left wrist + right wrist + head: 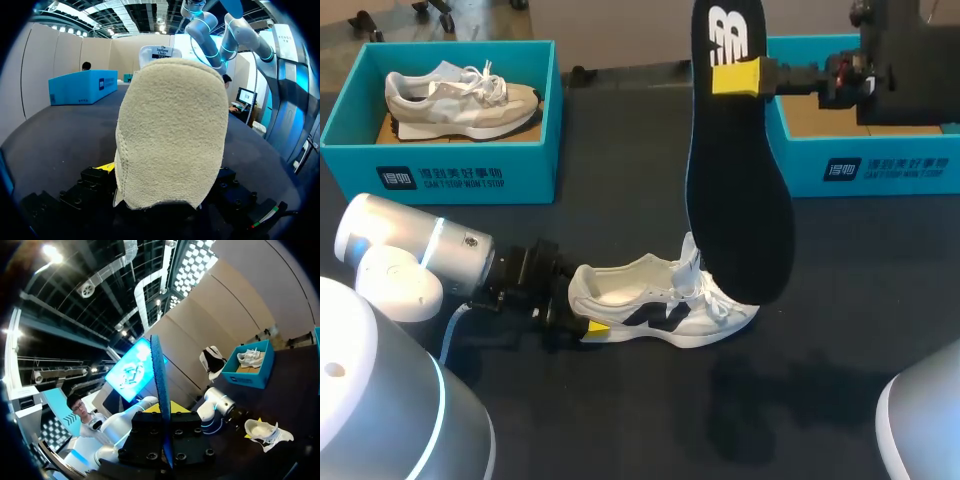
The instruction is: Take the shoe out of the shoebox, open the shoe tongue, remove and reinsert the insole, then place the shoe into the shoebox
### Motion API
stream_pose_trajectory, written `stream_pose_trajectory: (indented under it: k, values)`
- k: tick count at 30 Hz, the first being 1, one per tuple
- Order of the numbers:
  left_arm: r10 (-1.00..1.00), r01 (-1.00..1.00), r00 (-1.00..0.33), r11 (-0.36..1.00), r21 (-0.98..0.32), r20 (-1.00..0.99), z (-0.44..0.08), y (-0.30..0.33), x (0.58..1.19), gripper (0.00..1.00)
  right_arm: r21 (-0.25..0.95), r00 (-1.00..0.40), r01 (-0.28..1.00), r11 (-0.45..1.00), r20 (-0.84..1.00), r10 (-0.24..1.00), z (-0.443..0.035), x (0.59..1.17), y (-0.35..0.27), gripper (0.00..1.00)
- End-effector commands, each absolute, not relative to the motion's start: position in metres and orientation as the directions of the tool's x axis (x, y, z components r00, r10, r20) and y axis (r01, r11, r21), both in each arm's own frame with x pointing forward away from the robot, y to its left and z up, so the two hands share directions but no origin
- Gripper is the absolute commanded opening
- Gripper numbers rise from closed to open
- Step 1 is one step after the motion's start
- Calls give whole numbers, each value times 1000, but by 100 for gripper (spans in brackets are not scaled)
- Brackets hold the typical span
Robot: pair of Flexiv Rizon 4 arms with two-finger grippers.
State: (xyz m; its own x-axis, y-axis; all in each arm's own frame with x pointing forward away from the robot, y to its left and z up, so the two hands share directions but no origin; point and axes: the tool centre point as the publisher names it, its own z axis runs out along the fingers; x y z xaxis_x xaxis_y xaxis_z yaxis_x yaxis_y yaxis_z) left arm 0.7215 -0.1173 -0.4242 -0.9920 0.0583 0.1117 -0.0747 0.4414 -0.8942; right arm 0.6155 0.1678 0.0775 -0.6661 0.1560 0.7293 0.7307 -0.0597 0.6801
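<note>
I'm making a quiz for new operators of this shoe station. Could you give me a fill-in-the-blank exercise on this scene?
1. The right pincer is shut on the black ____.
2. The left pincer grips the white shoe at its ____.
3. The beige shoe lies in the blue shoebox on the robot's ____ side.
Missing words: insole; heel; left.

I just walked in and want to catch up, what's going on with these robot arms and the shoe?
The right gripper is shut on a long black insole, holding it upright in the air above the dark table. The left gripper grips the heel of a white sneaker with dark side markings, which stands on the table. So the insole is out of the shoe and not yet back in.
</note>
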Motion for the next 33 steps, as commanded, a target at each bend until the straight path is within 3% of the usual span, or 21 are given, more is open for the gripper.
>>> stream_pose_trajectory:
  k: [1,2,3,17,33]
  values:
    - [60,-75,-992,445,-893,113,-425,-118,721,47,680,-665,731,-62,730,156,76,616,170,0]
    - [71,-65,-992,448,-891,108,-424,-118,720,82,680,-665,731,-62,730,156,76,616,170,0]
    - [77,-57,-992,453,-890,103,-422,-118,718,100,680,-665,731,-62,730,156,76,616,170,0]
    - [64,-35,-995,526,-850,80,-403,-99,712,100,680,-665,731,-62,730,156,76,616,170,0]
    - [66,-59,-987,704,-708,148,-385,-71,723,100,680,-665,731,-62,730,156,76,616,170,0]
